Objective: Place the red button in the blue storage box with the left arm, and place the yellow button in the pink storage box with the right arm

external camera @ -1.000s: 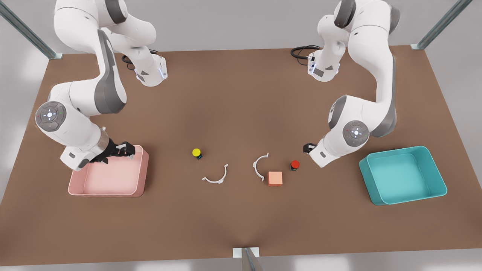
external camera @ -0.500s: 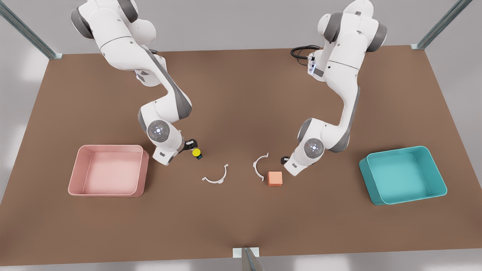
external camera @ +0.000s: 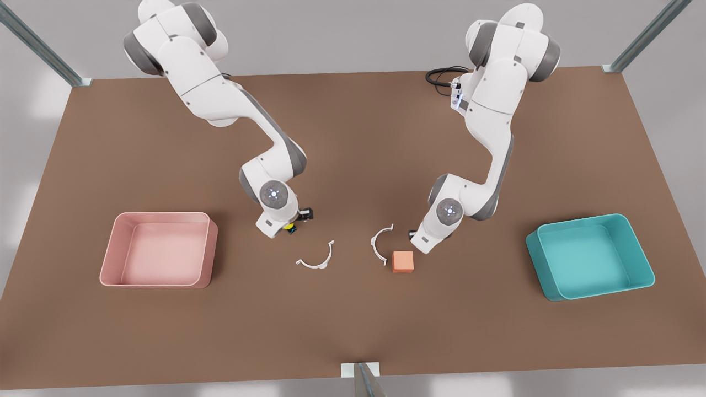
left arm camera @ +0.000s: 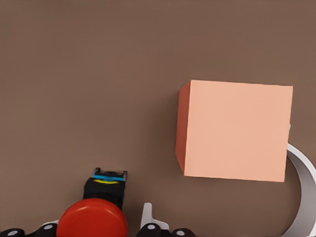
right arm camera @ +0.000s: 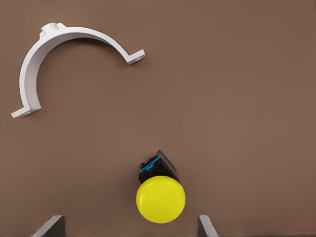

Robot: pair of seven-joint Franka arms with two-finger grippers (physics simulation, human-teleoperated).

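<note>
The yellow button (external camera: 288,226) stands on the brown table, half covered by my right gripper (external camera: 292,221). In the right wrist view the yellow button (right arm camera: 160,198) lies between the two spread fingertips (right arm camera: 50,226), which do not touch it, so the right gripper (right arm camera: 128,228) is open. My left gripper (external camera: 415,236) is low over the table beside the salmon cube (external camera: 402,261). The red button (left arm camera: 92,220) sits right under the left gripper (left arm camera: 96,231) on the table. The pink storage box (external camera: 160,280) is at the front view's left and the blue storage box (external camera: 557,286) at its right.
Two white arc-shaped clips (external camera: 317,262) (external camera: 379,245) lie between the buttons. The salmon cube (left arm camera: 236,131) is close to the red button, with one arc (left arm camera: 303,197) behind it. Black cables (external camera: 441,74) lie at the table's far edge.
The right arm swung from the pink box to above the yellow button. The left arm moved toward the front view's left and now covers the red button.
</note>
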